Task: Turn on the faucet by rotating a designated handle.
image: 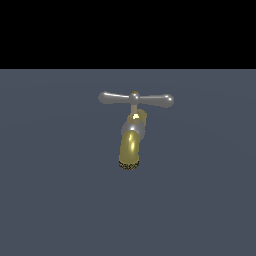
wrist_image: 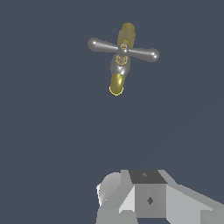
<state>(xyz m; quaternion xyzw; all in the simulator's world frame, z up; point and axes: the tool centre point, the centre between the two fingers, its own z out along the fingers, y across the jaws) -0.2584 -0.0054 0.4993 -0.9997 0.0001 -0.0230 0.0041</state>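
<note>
atop the faucet (image: pixel 131 145), handle (image: pixel 136 99) lying crosswise, level, hand (wrist_image: pixel 148 199) state unclear

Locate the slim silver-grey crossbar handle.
In the exterior view, the slim silver-grey crossbar handle lies level near centre, atop the shiny brass faucet, above its curved golden spout.

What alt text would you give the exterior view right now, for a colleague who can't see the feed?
A small brass faucet stands alone on a flat grey-blue surface, its golden spout curving down toward the camera. Its silver-grey crossbar handle lies level across the top, untouched. No arm or hand shows in this view; the background above is black.
</note>
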